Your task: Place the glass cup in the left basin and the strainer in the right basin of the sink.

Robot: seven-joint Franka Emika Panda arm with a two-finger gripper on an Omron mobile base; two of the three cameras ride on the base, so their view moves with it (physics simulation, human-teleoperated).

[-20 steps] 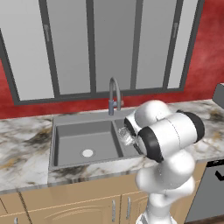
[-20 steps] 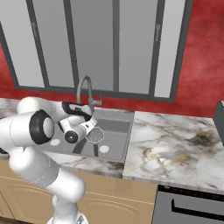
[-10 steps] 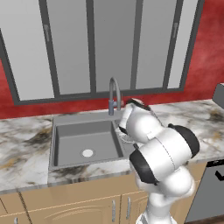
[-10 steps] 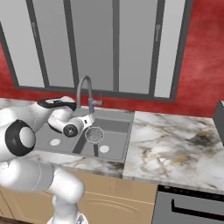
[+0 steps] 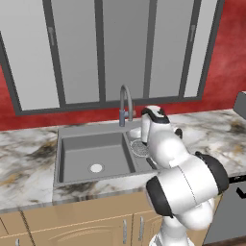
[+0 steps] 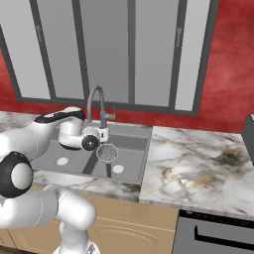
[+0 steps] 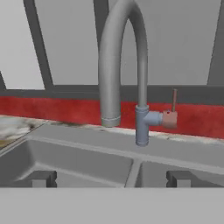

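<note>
The strainer [image 6: 106, 153] lies in the right basin [image 6: 128, 159] of the sink [image 6: 144, 163], close to the central divider, with its thin dark handle pointing toward the near edge. In the left base view the same mesh bowl [image 5: 140, 148] shows just to the right of the divider, partly covered by the arm. So I judge that the strainer part of the task is done.

The left basin [image 5: 79, 156] shows its white drain and bare grey floor, and I cannot find the glass cup inside it. The cup is pale and nearly colourless, so it may be hard to see against the grey, but from these pictures I judge that this part is still left to do. I also cannot make out the cup anywhere on the marble worktop [image 6: 198, 163].

The gripper [image 7: 112, 178] is wide apart and holds nothing; its two dark tips stand far from each other, one over each basin, and it looks at the faucet [image 7: 120, 70] over the divider. In the right base view the hand [image 6: 84, 139] hangs over the sink near the faucet.

The arm hides the right part of the sink and some worktop in the left base view, and the near left part in the right base view.
</note>
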